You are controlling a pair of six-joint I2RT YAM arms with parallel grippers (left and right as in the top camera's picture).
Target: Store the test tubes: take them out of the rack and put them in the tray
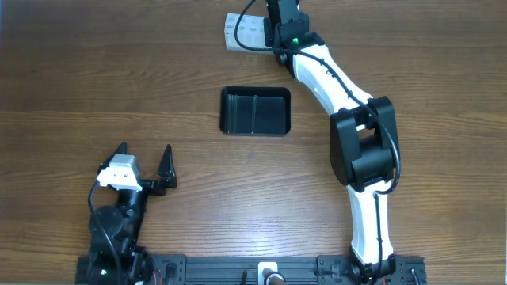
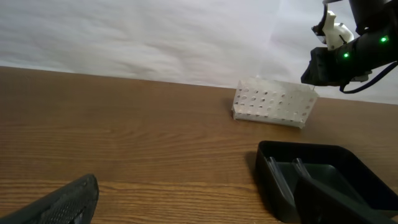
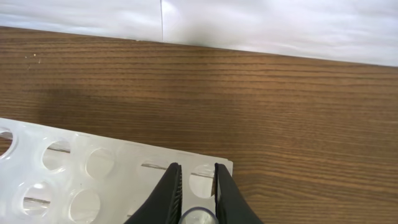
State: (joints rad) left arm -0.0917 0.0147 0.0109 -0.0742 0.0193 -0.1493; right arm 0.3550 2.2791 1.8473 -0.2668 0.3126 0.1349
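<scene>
Far up the worktop (image 1: 79, 79), near its back edge and the white backdrop (image 2: 124, 37): white rack (image 1: 240, 33) with rows of round holes, set flat on the wood. Reached by the right arm (image 1: 348, 103), stretched diagonally up the top view past the right side of the tray (image 1: 255, 111). Over the rack's right-hand end, at one corner: the right gripper (image 3: 197, 180), closed down narrow and grasping the round clear rim of a test tube (image 3: 198, 217). Black fingers (image 3: 171, 193) on either side of that rim, pressed against it as far as can be judged from the wrist view. Whether seated in a hole or lifted clear of it, cannot tell. Corner hole just beyond the fingertips, showing as a pale ring; likewise the neighbouring holes, with contents not to be made out. Nearer than the rack, well apart from it and roughly mid-worktop: the tray, black, rectangular, with rounded corners, raised walls and its long side across the top view. Pale crosswise lines on its floor, either ribs or clear tubes lying down, not to be told apart. Down at the near left, well apart from both tray and rack: the left gripper (image 1: 146, 154), released, with black fingers spread wide in a V, holding nothing, well above the wood and aimed toward the far side. From its wrist view, tray close ahead, rack farther off behind it, and the right arm's dark wrist with a green light above the rack's end.
</scene>
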